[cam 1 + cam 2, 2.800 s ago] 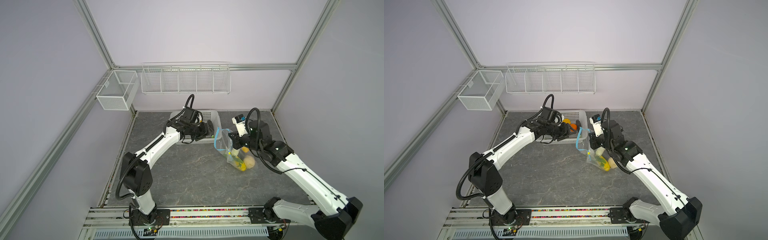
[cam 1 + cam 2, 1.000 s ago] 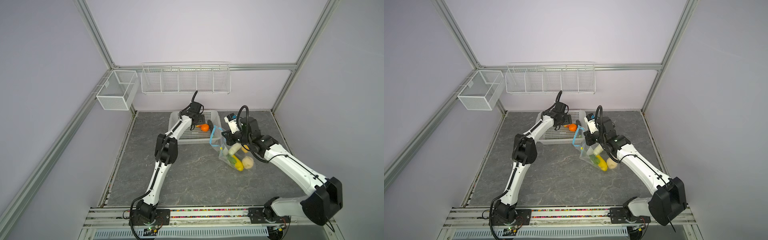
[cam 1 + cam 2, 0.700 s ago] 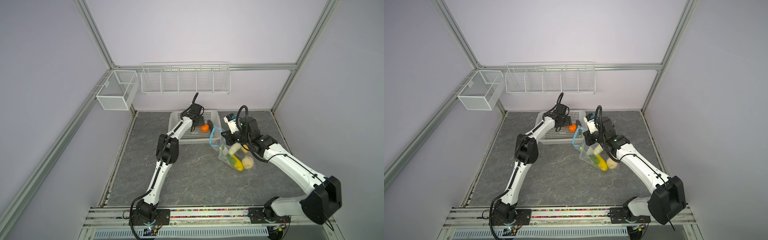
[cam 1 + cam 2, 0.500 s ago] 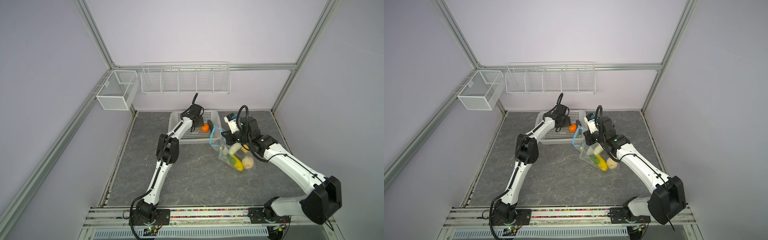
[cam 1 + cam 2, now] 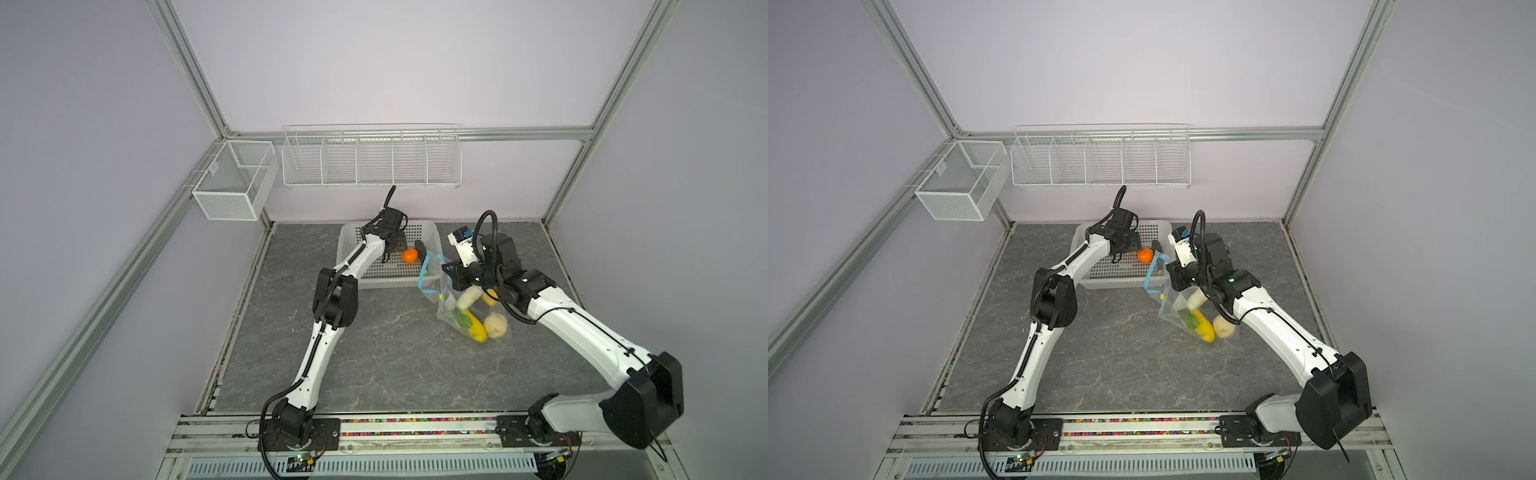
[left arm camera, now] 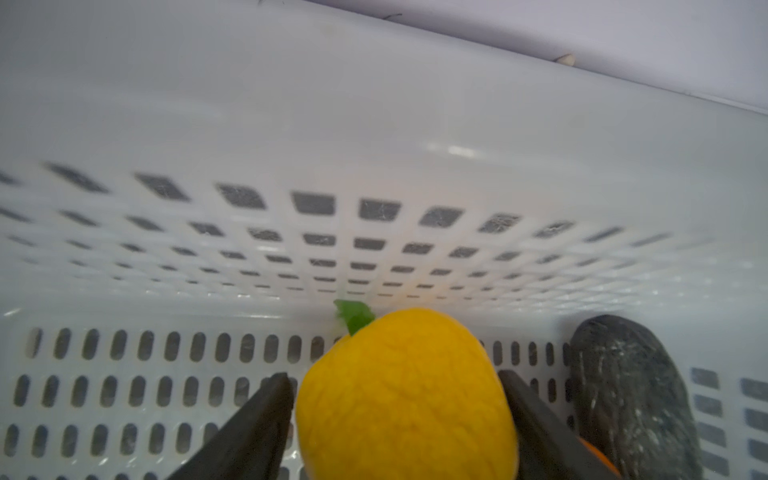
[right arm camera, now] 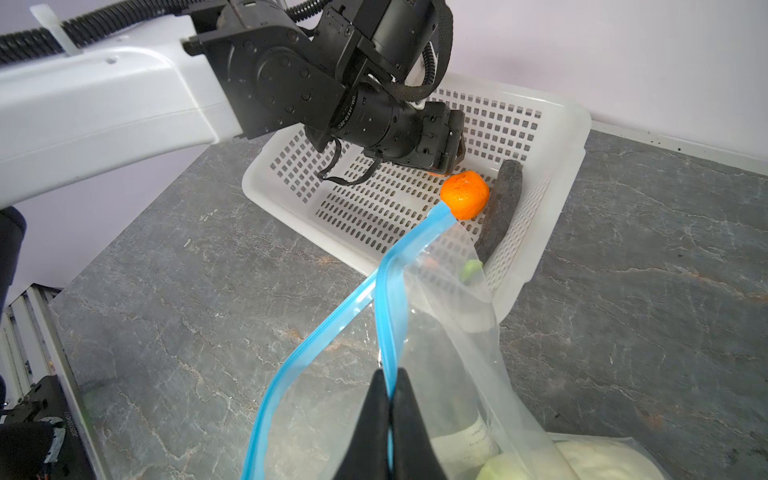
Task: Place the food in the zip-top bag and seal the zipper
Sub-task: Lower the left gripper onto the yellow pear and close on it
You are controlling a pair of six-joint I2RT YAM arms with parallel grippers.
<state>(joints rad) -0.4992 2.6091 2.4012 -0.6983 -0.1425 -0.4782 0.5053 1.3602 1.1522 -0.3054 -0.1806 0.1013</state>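
Observation:
A white perforated basket (image 5: pixel 353 241) at the back holds a yellow toy fruit (image 5: pixel 409 255) with a green leaf and a dark piece (image 5: pixel 421 247). My left gripper (image 6: pixel 394 376) reaches into the basket and is shut on the yellow fruit (image 6: pixel 407 399), one finger on each side. My right gripper (image 7: pixel 390 386) is shut on the light-blue zipper (image 7: pixel 386 316) and holds the clear zip-top bag (image 5: pixel 453 309) open beside the basket. White, yellow (image 5: pixel 476 328) and beige (image 5: pixel 495 325) food lies inside the bag. The yellow slider (image 5: pixel 441 297) sits on the strip.
The basket stands against the back wall, its near right corner next to the bag's mouth (image 5: pixel 1154 270). A wire rack (image 5: pixel 370 160) and a mesh box (image 5: pixel 232 180) hang on the walls above. Grey stone tabletop (image 5: pixel 374 357) spreads toward the front rail.
My left gripper's fingers have come in against the yellow fruit in the basket. The right arm and the bag have stayed where they were.

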